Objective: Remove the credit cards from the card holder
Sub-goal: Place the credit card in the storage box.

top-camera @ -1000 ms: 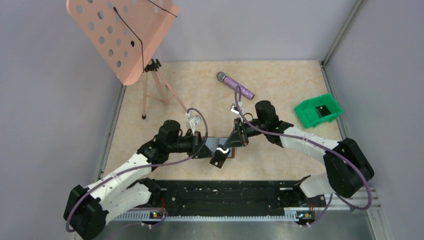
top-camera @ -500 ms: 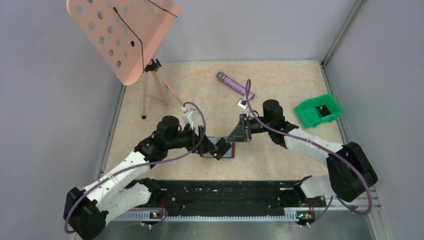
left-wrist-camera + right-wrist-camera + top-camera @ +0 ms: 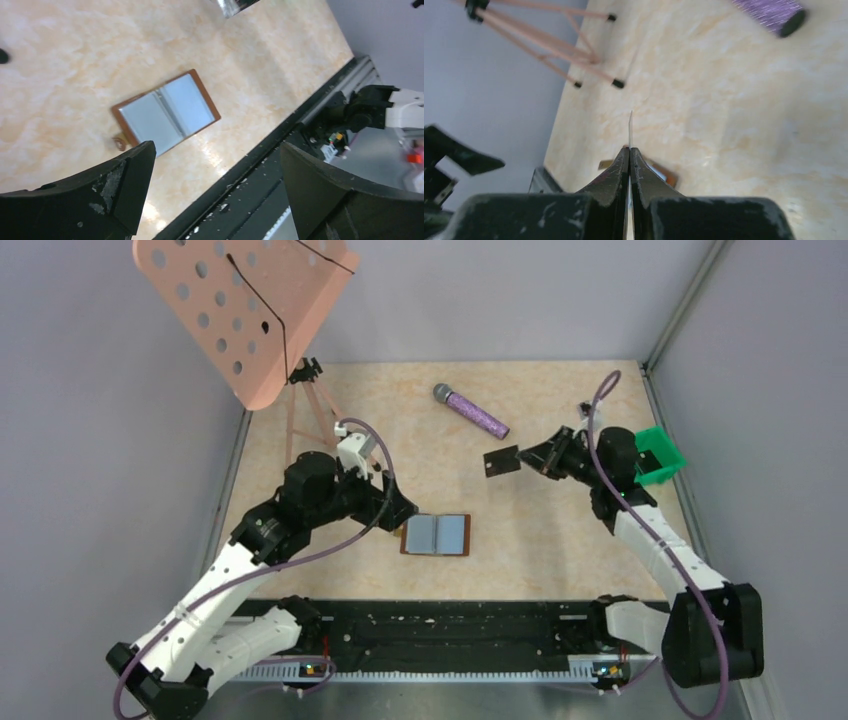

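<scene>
**Desk:** Top view, what have you got?

**Op:** I see the card holder (image 3: 436,535) lying open and flat on the beige marbled table (image 3: 540,530), brown leather rim, two grey-blue panels facing up. My left gripper (image 3: 398,510) hangs just beside its left edge. My right gripper (image 3: 532,457) is well apart from it, up and to the right, pinching a dark flat credit card (image 3: 502,461) near the green plastic bin (image 3: 662,468). The print on the card is too small for me to read. A purple glitter microphone (image 3: 470,411) lies further back, and a pink perforated music stand (image 3: 245,310) is back left

**Desk:** Left wrist?

**Op:** Jaws spread wide, nothing between them. The holder lies on the table beyond my scuffed black fingers (image 3: 115,195), tilted in frame, not touching them, with a small brown tab at one corner. A black rail (image 3: 280,160) runs to the right

**Desk:** Right wrist?

**Op:** Jaws pressed together on the card, which I see edge-on as a thin sliver poking out past the tips. A brown corner of the holder shows on the table behind the fingers. Mic end is top right, stand legs top left
</scene>
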`<act>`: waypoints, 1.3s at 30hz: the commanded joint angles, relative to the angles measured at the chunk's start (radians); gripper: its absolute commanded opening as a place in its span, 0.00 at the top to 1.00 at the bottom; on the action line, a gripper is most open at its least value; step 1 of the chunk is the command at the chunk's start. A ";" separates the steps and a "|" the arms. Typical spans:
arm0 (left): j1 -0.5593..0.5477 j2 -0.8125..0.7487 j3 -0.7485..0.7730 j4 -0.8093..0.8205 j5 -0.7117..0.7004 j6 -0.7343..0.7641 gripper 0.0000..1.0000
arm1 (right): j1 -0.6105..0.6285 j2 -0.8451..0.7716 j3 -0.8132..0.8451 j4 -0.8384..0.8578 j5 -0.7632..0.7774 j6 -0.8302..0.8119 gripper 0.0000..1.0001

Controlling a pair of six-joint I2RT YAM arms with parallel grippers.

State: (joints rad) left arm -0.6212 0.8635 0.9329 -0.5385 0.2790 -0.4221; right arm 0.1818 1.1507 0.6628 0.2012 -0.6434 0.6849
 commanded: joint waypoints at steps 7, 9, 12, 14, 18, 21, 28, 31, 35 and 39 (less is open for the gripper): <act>0.004 -0.107 -0.064 -0.040 -0.312 0.094 0.01 | -0.306 -0.180 0.047 -0.197 0.464 0.023 1.00; 0.003 -0.114 -0.075 -0.043 -0.349 0.101 0.01 | -0.369 -0.208 0.033 -0.199 0.515 0.024 1.00; 0.002 -0.114 -0.082 -0.055 -0.367 0.092 0.01 | -0.448 -0.228 0.020 -0.231 0.587 0.028 1.00; 0.002 -0.115 -0.089 -0.052 -0.354 0.092 0.01 | -0.506 -0.214 0.011 -0.228 0.605 0.036 1.00; 0.002 -0.113 -0.088 -0.048 -0.364 0.092 0.02 | -0.598 -0.169 0.000 -0.176 0.601 0.062 1.00; 0.003 -0.112 -0.088 -0.048 -0.373 0.094 0.02 | -0.628 -0.117 0.023 -0.155 0.614 0.064 1.00; 0.002 -0.111 -0.089 -0.048 -0.414 0.098 0.02 | -0.655 -0.006 0.052 -0.118 0.702 0.069 1.00; 0.002 -0.111 -0.090 -0.051 -0.413 0.098 0.02 | -0.674 0.012 0.044 -0.099 0.728 0.084 1.00; 0.003 -0.113 -0.089 -0.052 -0.423 0.101 0.02 | -0.679 0.036 0.041 -0.076 0.748 0.093 1.00; 0.002 -0.118 -0.088 -0.055 -0.435 0.101 0.02 | -0.686 0.077 0.040 -0.031 0.743 0.095 1.00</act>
State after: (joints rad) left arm -0.6212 0.7612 0.8486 -0.6102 -0.1291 -0.3367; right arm -0.4877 1.1900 0.6624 0.0822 0.0761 0.7658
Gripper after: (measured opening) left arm 0.979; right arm 0.004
